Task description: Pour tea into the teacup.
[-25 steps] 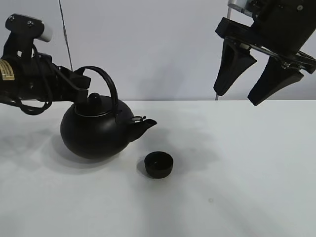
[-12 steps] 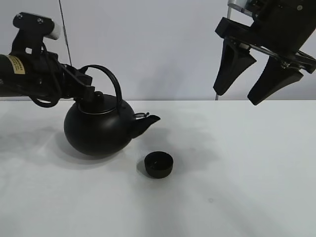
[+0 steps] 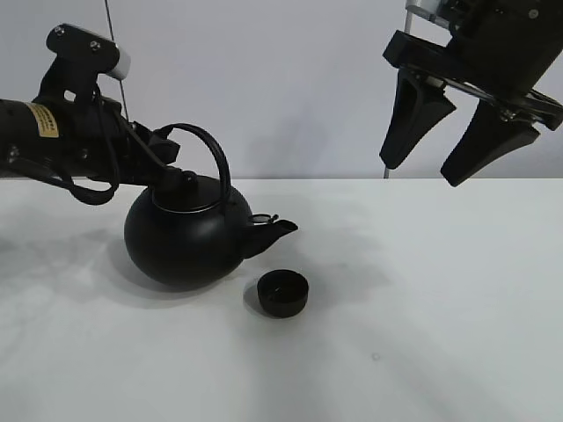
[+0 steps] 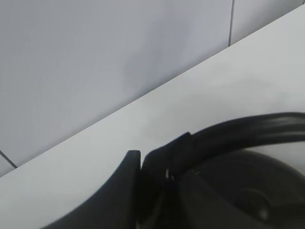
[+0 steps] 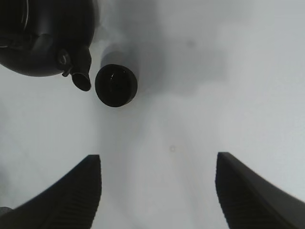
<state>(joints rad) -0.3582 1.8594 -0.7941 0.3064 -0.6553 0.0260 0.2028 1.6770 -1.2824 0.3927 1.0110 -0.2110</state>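
The big round black kettle (image 3: 186, 236) is left of centre, its spout (image 3: 280, 230) pointing right and ending just above the teacup (image 3: 283, 293). The teacup is a small, low black cup standing on the white table. My left gripper (image 3: 164, 167) is shut on the kettle's arched handle (image 3: 214, 151); the left wrist view shows the handle (image 4: 248, 126) clamped between the dark fingers (image 4: 126, 183). My right gripper (image 3: 419, 172) hangs open high at the right, holding nothing. From above it sees the teacup (image 5: 116, 85) beside the spout (image 5: 82, 80).
The white table (image 3: 422, 308) stretches to the right and front of the cup. A pale wall rises behind it, with a thin vertical pole (image 3: 113, 44) at the back left.
My left gripper has carried the kettle to the right, bringing its spout closer to the teacup. The left arm has stayed at about the same height. The right gripper and the cup have not moved.
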